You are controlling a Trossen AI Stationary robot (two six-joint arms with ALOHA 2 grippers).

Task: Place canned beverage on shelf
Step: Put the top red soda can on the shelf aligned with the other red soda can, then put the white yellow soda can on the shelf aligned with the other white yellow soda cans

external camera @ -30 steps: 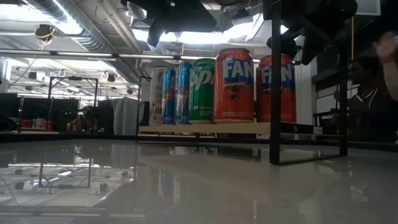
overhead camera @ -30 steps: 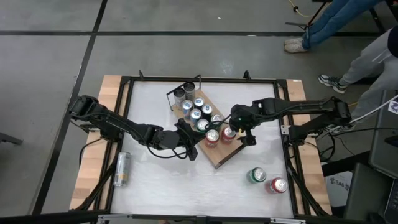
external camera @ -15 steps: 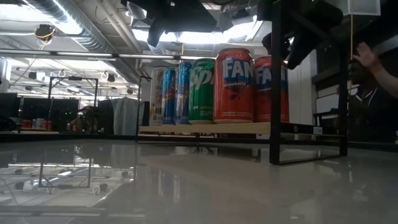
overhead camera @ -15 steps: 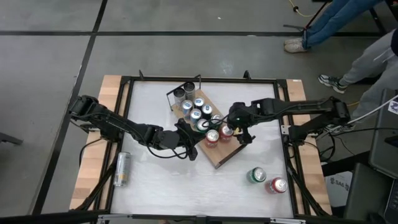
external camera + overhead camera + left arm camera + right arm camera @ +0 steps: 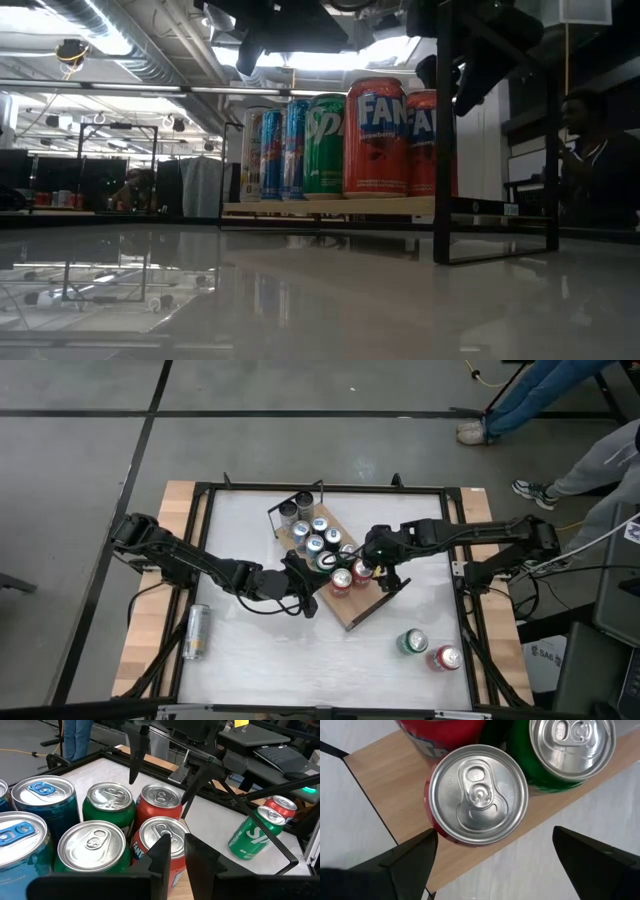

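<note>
The shelf (image 5: 352, 612), a light wooden board with black end rails, lies slantwise at mid-table and bears several upright cans. My right gripper (image 5: 379, 565) hangs open over the red can (image 5: 479, 795) at the shelf's near end, one finger on each side. That can stands on the board (image 5: 390, 785) beside a green can (image 5: 572, 745); it also shows in the low view (image 5: 428, 140). My left gripper (image 5: 304, 593) waits at the shelf's left long edge, its fingers (image 5: 162, 851) all but shut in front of another red can (image 5: 159, 837). My right gripper comes at the red can from above, pointing down, its fingers wide apart. One fingertip (image 5: 427, 842) stands right by the can's side (image 5: 431, 822). I cannot tell whether it touches. The other finger is clear of the can.
A silver can (image 5: 196, 630) lies on the white table top, just inside the left rail. A green can (image 5: 412, 643) and a red can (image 5: 447, 658) stand at the table's near right. People stand beyond the far right corner (image 5: 590, 450).
My right gripper has gone a little toward the table's left edge. The red can under it has shifted the same way along the board, closer to the other red can, still upright.
</note>
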